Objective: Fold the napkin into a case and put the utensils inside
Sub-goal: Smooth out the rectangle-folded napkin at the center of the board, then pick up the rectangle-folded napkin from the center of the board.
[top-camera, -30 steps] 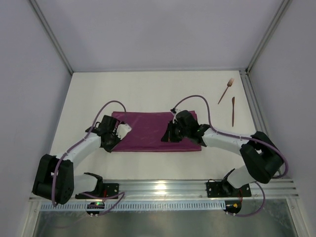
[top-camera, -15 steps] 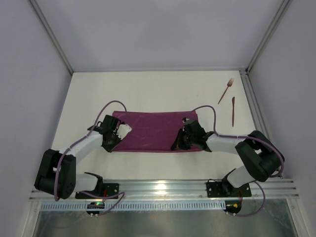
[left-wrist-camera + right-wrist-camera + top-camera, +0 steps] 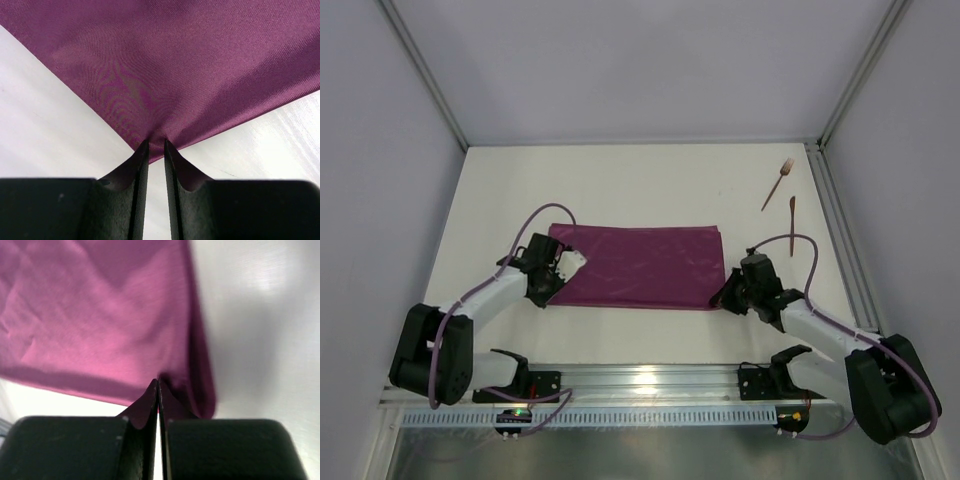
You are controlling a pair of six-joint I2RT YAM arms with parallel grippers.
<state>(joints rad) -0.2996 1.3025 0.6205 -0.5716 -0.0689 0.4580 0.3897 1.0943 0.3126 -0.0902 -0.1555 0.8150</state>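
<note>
The plum-purple napkin [image 3: 640,265] lies flat as a wide rectangle in the middle of the table. My left gripper [image 3: 550,295] is at its near left corner. In the left wrist view the cloth [image 3: 175,65] puckers into the narrow gap between the tips of the left gripper [image 3: 156,144], which is slightly open at that corner. My right gripper [image 3: 720,298] is at the near right corner. Its jaws [image 3: 158,382] are pressed together and empty. The copper-brown fork [image 3: 780,182] and knife [image 3: 792,224] lie at the far right, apart from the napkin.
A metal rail [image 3: 650,380] runs along the near edge, where the arm bases stand. Grey walls close the table in on the left, the right and the far side. The utensils lie close to the right wall's frame [image 3: 830,215].
My right gripper has moved from the middle of the napkin's near edge to its near right corner, staying shut and empty. The left gripper has held still.
</note>
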